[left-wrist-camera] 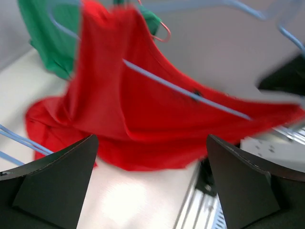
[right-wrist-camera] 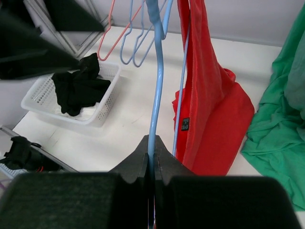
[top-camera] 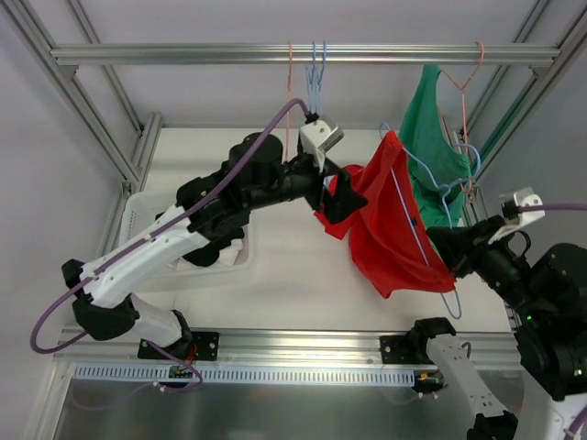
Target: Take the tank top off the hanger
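Observation:
The red tank top [top-camera: 390, 234] hangs on a light blue hanger [top-camera: 413, 220], held above the table's right middle. My right gripper [top-camera: 451, 257] is shut on the hanger's wire [right-wrist-camera: 157, 86], pinched between its fingertips [right-wrist-camera: 151, 143]; the red top [right-wrist-camera: 209, 109] drapes just to the left of it. My left gripper [top-camera: 341, 197] is wide open at the top's left edge. In the left wrist view the red fabric [left-wrist-camera: 143, 109] and the hanger wire [left-wrist-camera: 162, 82] lie ahead of the open gripper [left-wrist-camera: 151, 140], not between the jaws.
A green garment [top-camera: 440, 147] hangs on a pink hanger at the back right. A white basket [top-camera: 138, 215] with black clothes stands at the left. Empty hangers [top-camera: 316, 73] hang from the top rail [top-camera: 183, 53]. Frame posts flank both sides.

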Robot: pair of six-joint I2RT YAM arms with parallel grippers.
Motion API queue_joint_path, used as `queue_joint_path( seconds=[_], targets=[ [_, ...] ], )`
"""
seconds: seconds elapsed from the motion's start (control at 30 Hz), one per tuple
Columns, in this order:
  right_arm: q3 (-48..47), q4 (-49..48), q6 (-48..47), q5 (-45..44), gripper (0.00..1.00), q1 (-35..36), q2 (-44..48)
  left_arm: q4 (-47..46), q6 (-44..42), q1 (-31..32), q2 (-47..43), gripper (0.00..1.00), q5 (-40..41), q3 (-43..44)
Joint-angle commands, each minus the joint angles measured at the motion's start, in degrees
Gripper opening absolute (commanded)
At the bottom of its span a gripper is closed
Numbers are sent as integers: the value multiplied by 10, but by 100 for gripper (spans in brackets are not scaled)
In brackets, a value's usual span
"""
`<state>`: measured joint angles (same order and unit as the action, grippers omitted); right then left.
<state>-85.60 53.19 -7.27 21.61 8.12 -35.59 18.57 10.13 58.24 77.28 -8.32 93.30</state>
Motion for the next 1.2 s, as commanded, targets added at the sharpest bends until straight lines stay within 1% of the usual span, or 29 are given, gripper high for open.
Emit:
queue_joint_path(
  seconds=[0.0, 0.1, 0.17, 0.2, 0.3, 0.33, 0.43, 0.53, 0.57, 0.7, 0.77, 0.8, 0.83, 0.87, 0.9, 0.93, 0.97, 1.03, 1.07, 1.1, 1.17],
  targets=[
    [-26, 42, 22, 20, 0, -1, 32, -51, -71, 2, 59, 99, 67, 120],
    [-59, 67, 24, 21, 0, 0, 43, -50, -87, 2, 116, 99, 63, 176],
    [-86, 82, 25, 29, 0, 0, 43, -52, -88, 2, 143, 96, 59, 197],
    [-93, 85, 25, 34, 0, 0, 42, -53, -86, 2, 149, 90, 49, 202],
    [-119, 92, 23, 33, 0, 1, 39, -54, -78, 2, 170, 80, 38, 214],
    [-123, 94, 23, 33, 0, 1, 38, -55, -75, 2, 175, 78, 22, 215],
    [-135, 97, 22, 32, 0, 4, 33, -63, -64, 2, 185, 78, -21, 215],
    [-141, 97, 23, 39, 0, 6, 28, -73, -53, 1, 196, 76, -38, 213],
    [-141, 97, 24, 42, 0, 6, 27, -83, -53, 2, 201, 70, -45, 211],
    [-137, 96, 27, 48, 0, 7, 28, -105, -40, 1, 214, 67, -64, 209],
    [-135, 97, 29, 50, 0, 7, 28, -115, -38, 2, 213, 63, -67, 201],
    [-134, 97, 29, 55, 0, 7, 27, -127, -37, 2, 212, 44, -67, 197],
    [-134, 97, 28, 56, 0, 7, 27, -134, -36, 2, 210, 33, -65, 194],
    [-134, 97, 29, 56, 0, 8, 27, -142, -34, 2, 206, 24, -61, 187],
    [-133, 97, 27, 55, 0, 7, 27, -143, -35, 2, 204, 10, -57, 184],
    [-132, 97, 25, 53, 0, 8, 27, -144, -34, 2, 196, 1, -51, 180],
    [-130, 97, 23, 51, 0, 8, 28, -146, -32, 2, 188, 0, -40, 167],
    [-119, 98, 18, 48, 0, 8, 31, -155, -28, 2, 163, 0, 9, 146],
    [-113, 98, 17, 48, 0, 8, 32, -159, -23, 2, 152, 0, 31, 121],
    [-98, 98, 16, 53, 0, 8, 34, -166, -20, 2, 142, 0, 88, 108],
    [-81, 97, 15, 67, 0, 8, 47, -167, 0, 1, 113, 0, 173, 76]
  ],
)
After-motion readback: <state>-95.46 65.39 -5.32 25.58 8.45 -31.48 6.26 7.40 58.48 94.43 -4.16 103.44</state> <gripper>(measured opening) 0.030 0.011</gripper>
